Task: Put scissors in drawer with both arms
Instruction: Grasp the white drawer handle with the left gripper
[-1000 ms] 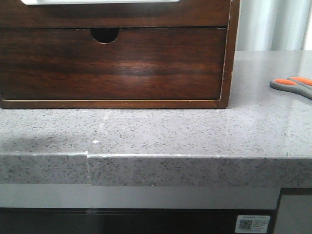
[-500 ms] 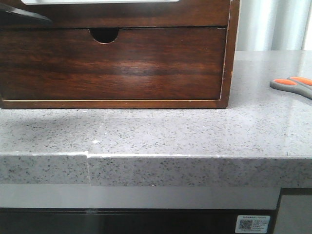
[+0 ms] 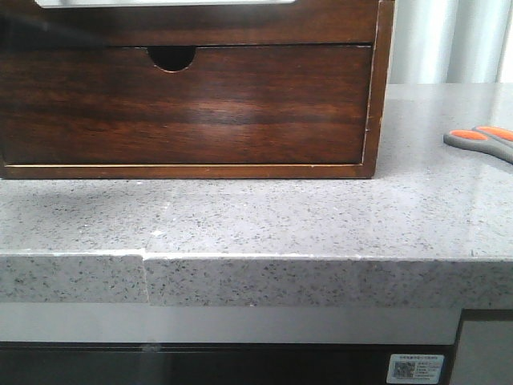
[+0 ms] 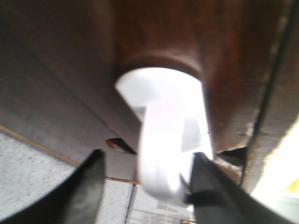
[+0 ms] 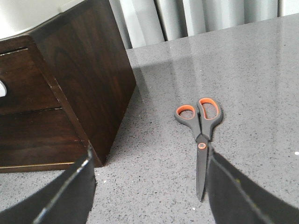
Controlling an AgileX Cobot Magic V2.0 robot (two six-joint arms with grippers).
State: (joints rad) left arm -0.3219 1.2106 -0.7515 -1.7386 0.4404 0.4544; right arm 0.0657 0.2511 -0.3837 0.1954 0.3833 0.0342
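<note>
The drawer (image 3: pixel 200 108) is closed in the wooden box, with its half-round notch (image 3: pixel 171 58) at the top of the front panel. The scissors (image 5: pixel 201 135) lie flat on the counter to the right of the box; only their grey and orange loops (image 3: pixel 481 140) show in the front view. My right gripper (image 5: pixel 149 196) is open and empty, low over the counter, with the blade tips beside its right finger (image 5: pixel 243 196). My left gripper (image 4: pixel 145 186) is open and empty, close against the box front in a blurred view. A faint dark smear at the front view's top left may be this gripper.
The wooden box (image 5: pixel 88 79) stands at the back left of the grey speckled counter (image 3: pixel 264 216). A bright white handle is mounted on the front of the box. The counter's front edge (image 3: pixel 256 277) is close to the camera. Curtains hang behind.
A dark finger came in at the front view's top left half a second ago; now it is only a faint blur there. Drawer and scissors have not moved.
</note>
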